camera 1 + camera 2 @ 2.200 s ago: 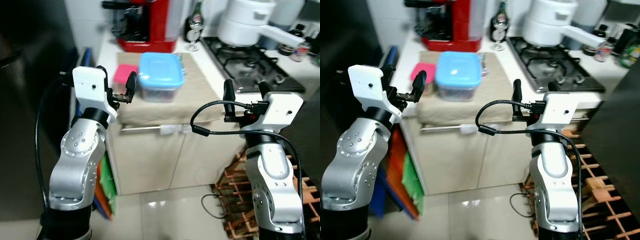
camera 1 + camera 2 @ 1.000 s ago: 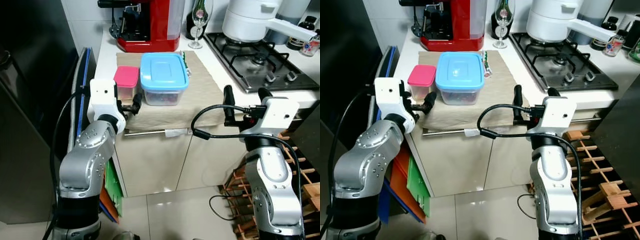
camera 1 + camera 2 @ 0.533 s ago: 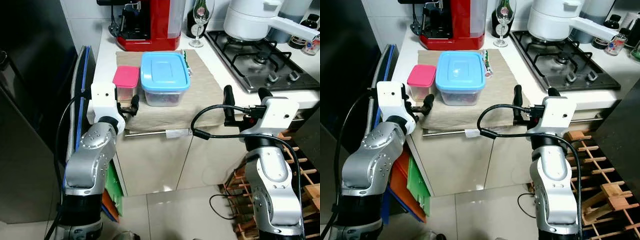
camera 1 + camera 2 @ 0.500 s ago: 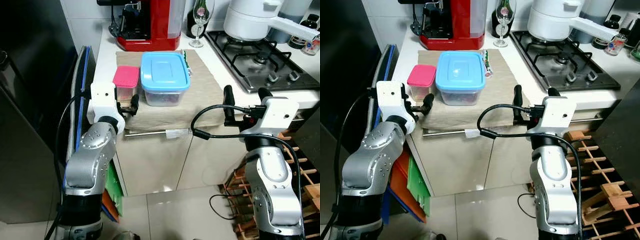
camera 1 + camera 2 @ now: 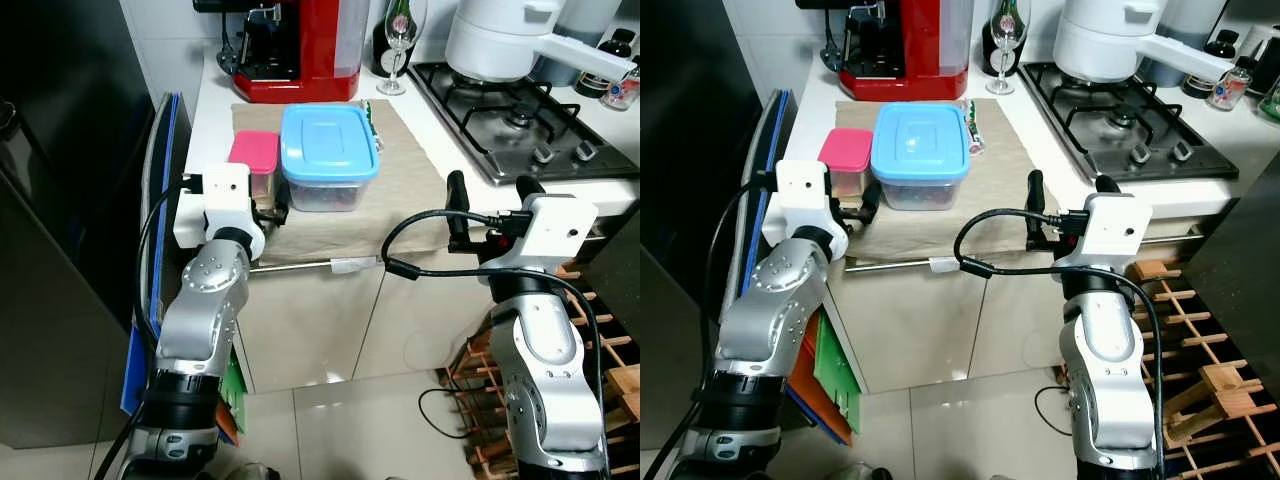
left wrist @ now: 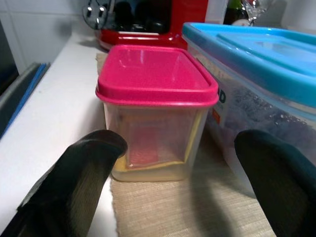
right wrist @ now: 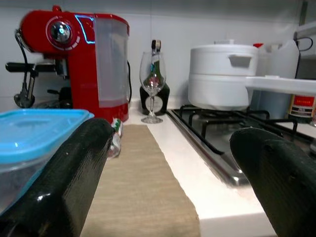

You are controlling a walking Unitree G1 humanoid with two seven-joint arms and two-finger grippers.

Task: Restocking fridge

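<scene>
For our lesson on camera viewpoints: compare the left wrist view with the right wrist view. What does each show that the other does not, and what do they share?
Left wrist view: a small pink-lidded container straight ahead between the open fingers of the left gripper, with yellowish contents at its base.

Right wrist view: a white pot on the gas hob, seen between the open fingers of the right gripper.

Both: the blue-lidded container, the red coffee machine, the wine glass, the dark bottle behind it and the beige mat.
</scene>
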